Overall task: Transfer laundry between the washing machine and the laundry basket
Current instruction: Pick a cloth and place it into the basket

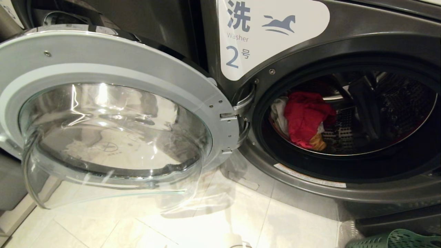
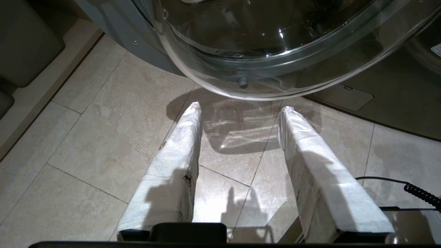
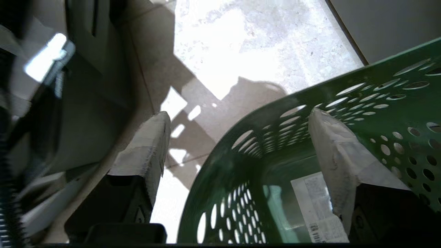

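Note:
The washing machine [image 1: 272,38], numbered 2, stands with its round glass door [image 1: 113,113] swung wide open. In its drum lies the laundry: a bright red garment [image 1: 305,117], a white piece [image 1: 279,115] and a small yellow-orange piece [image 1: 317,142]. The dark green laundry basket [image 1: 396,239] shows at the lower right of the head view. My right gripper [image 3: 238,116] hangs open over the basket's [image 3: 262,137] rim, one finger outside and the other inside, with nothing between them. The left gripper [image 2: 241,107] is open and empty, low over the floor below the door glass.
The open door's glass bowl [image 2: 262,51] juts out above the tiled floor [image 2: 103,137]. A white label [image 3: 317,206] lies on the basket's bottom. A coiled black cable [image 2: 420,193] runs beside the left gripper. A dark cabinet [image 2: 24,38] borders the floor.

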{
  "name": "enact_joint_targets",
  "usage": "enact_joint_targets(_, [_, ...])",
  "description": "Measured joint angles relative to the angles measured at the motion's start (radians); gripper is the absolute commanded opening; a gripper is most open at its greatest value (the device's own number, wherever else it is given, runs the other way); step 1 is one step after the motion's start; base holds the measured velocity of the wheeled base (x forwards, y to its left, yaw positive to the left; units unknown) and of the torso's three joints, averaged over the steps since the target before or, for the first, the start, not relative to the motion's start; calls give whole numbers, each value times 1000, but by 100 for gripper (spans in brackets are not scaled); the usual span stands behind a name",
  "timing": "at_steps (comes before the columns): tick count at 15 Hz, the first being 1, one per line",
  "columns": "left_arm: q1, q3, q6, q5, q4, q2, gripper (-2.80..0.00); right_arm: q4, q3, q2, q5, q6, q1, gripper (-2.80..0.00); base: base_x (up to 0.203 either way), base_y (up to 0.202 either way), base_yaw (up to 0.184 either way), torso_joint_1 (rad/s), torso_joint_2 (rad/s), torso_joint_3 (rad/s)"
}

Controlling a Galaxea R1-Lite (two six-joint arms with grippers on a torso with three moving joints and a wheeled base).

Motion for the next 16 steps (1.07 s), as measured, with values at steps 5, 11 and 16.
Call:
enact_joint_targets(5, [0, 0, 0, 0, 0, 0, -280, 34, 74, -71, -20, -114, -106, 0, 0, 0, 0, 0, 0, 0])
enact_joint_targets(11, [0, 0, 0, 0, 0, 0, -280, 90, 174, -172, -16, -181, -275, 0, 0, 0, 0, 0, 0, 0])
enact_joint_targets(16, [0, 0, 0, 0, 0, 0, -280, 286, 276, -346, -17, -185, -321, 0, 0, 0, 0, 0, 0, 0])
